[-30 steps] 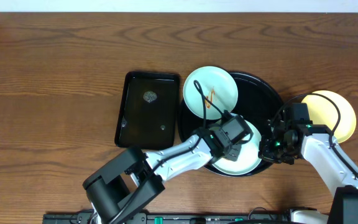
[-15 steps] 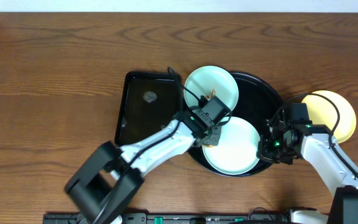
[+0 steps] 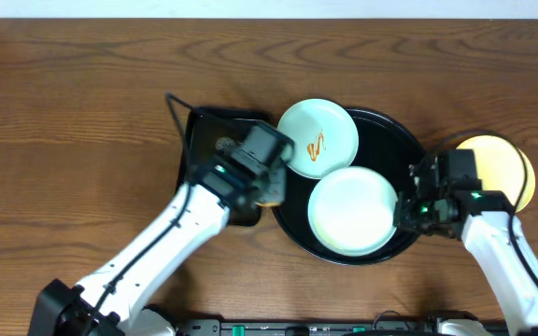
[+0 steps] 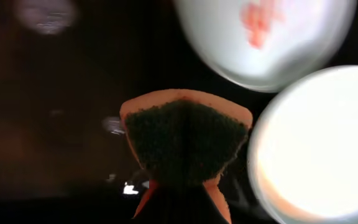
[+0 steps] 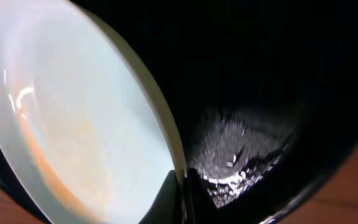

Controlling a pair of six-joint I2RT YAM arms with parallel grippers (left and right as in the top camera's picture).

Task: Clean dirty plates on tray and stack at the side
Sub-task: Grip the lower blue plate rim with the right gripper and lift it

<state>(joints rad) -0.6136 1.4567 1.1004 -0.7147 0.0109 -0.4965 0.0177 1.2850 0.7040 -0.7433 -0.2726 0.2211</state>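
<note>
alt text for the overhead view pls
A round black tray on a wooden table holds a plain plate and a sauced plate, both mint. The right gripper pinches the plain plate at its rim; the left gripper holds a sponge at a rectangular tray's right edge. A yellow plate sits right of the round tray.

Left arm, right arm — jaws clamped

No legible text, label, brand mark, number or sign was found in overhead, left wrist or right wrist view.
</note>
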